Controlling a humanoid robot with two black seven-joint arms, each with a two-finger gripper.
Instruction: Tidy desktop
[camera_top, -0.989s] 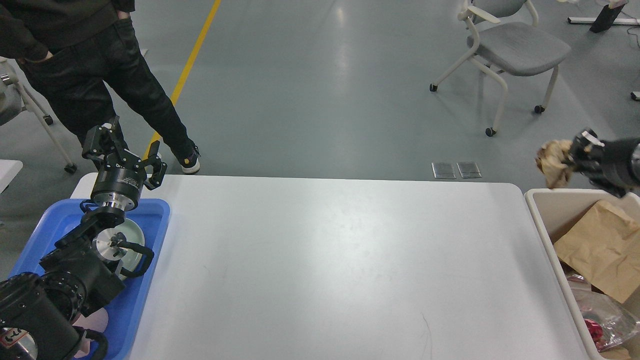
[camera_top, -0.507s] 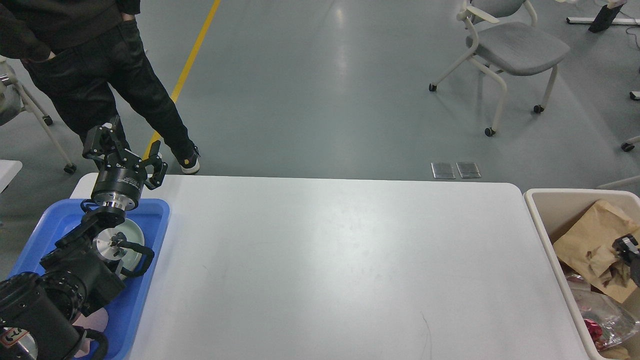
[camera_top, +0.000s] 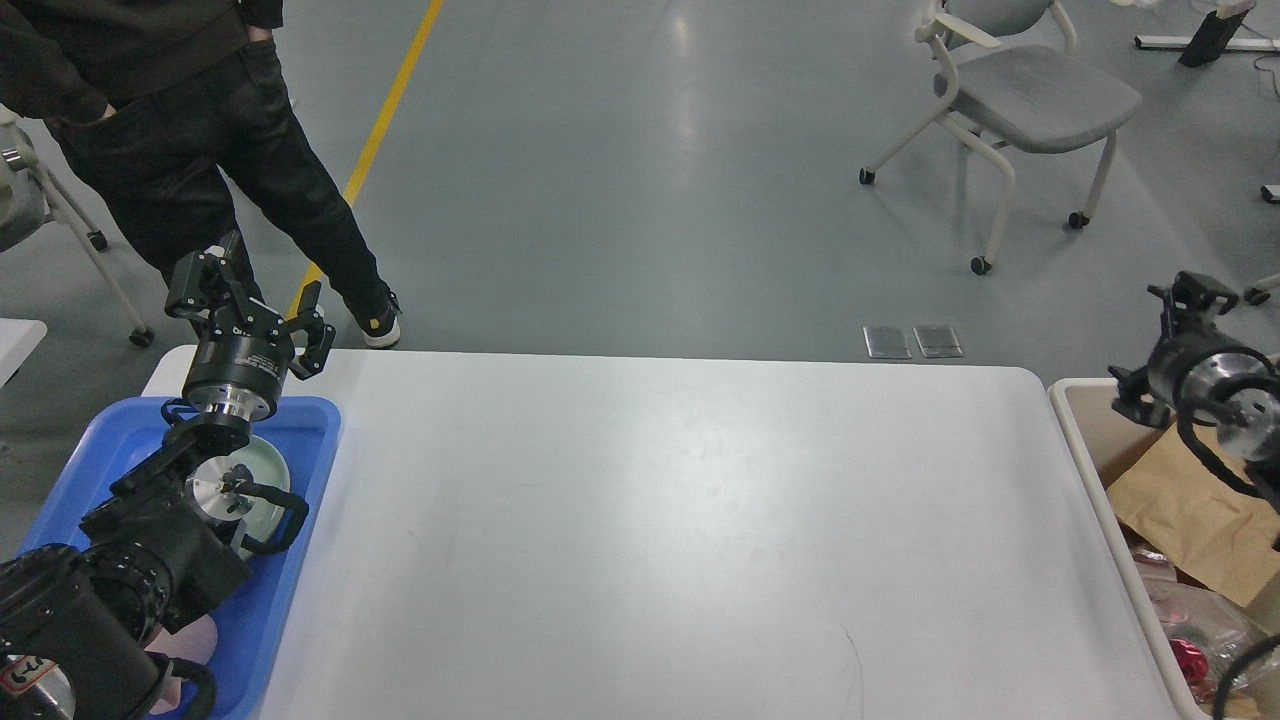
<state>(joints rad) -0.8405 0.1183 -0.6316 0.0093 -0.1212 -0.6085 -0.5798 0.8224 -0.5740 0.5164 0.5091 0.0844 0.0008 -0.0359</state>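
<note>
Your left gripper (camera_top: 255, 305) stood with its jaws spread and empty above the far left corner of the large white matte desktop (camera_top: 660, 530), over the far end of the blue plastic tray (camera_top: 300, 500). At your right gripper (camera_top: 1190, 300) the two fingers were parted; nothing showed in them. It hung off the far right corner, above the beige rectangular bin (camera_top: 1085, 450) holding brown paper (camera_top: 1190, 520). The desktop lay bare between tray and bin, so the tidying looked about finished; your next move likely called only for parking both arms. The left arm rose steeply from the near left corner; the right entered at a slant from the right edge.
</note>
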